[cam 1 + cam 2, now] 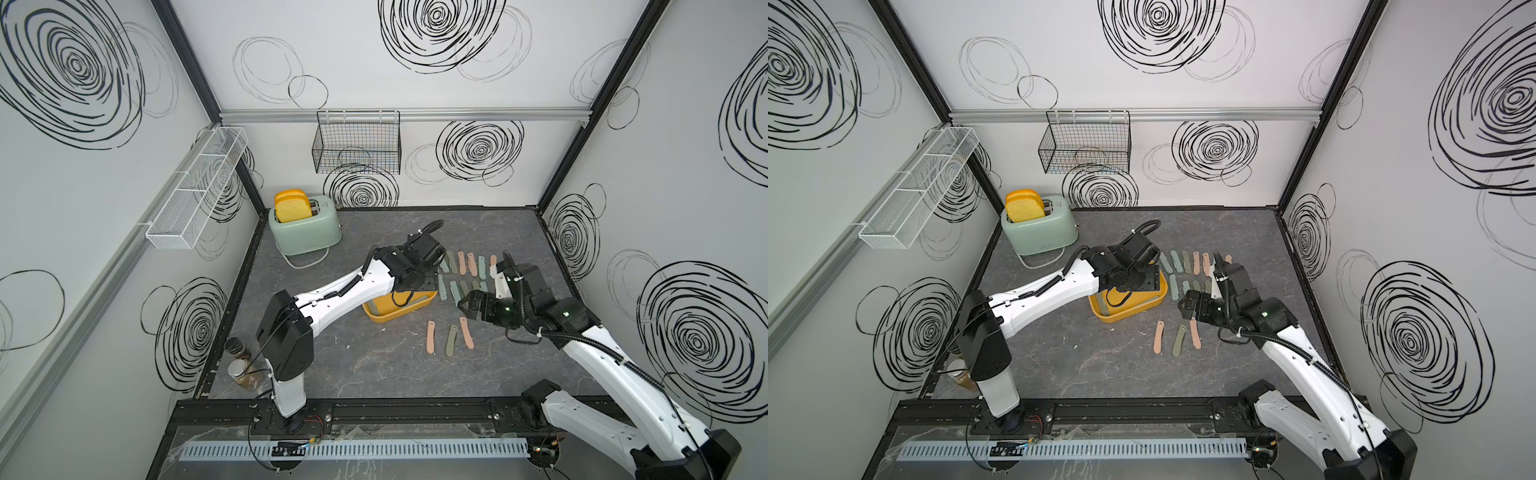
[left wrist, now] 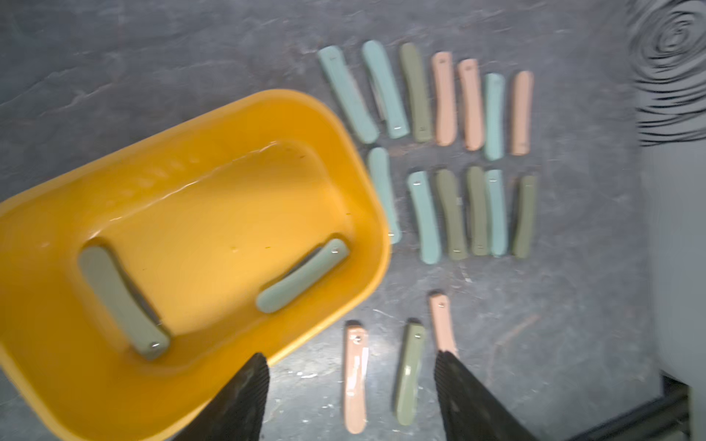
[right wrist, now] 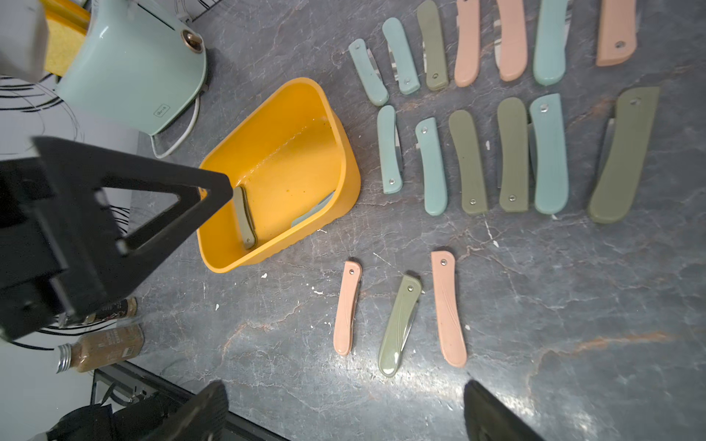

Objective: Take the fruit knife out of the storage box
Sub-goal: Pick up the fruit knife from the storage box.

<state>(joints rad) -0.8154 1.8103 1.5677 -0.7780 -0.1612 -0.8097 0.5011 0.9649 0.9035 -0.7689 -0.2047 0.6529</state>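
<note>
Left gripper [image 2: 351, 357]: fingers spread, nothing between, hanging over rim of yellow box [image 2: 324, 114]. Likely lined up to dip in.
Right gripper [image 3: 345, 385]: spread too, empty, hovering above table [image 3: 573, 305] near row of 3 knives [image 3: 397, 324], clear of box. Probably leaving room for other arm.
Box sits mid-table, just beside 16 knives laid in 3 neat rows.
2 fruit knives lie inside: green knife [image 2: 122, 301] and teal knife [image 2: 301, 277]. Both folded, curved handles, rivet at 1 end. Each lies close to a wall, so pinch looks awkward.
</note>
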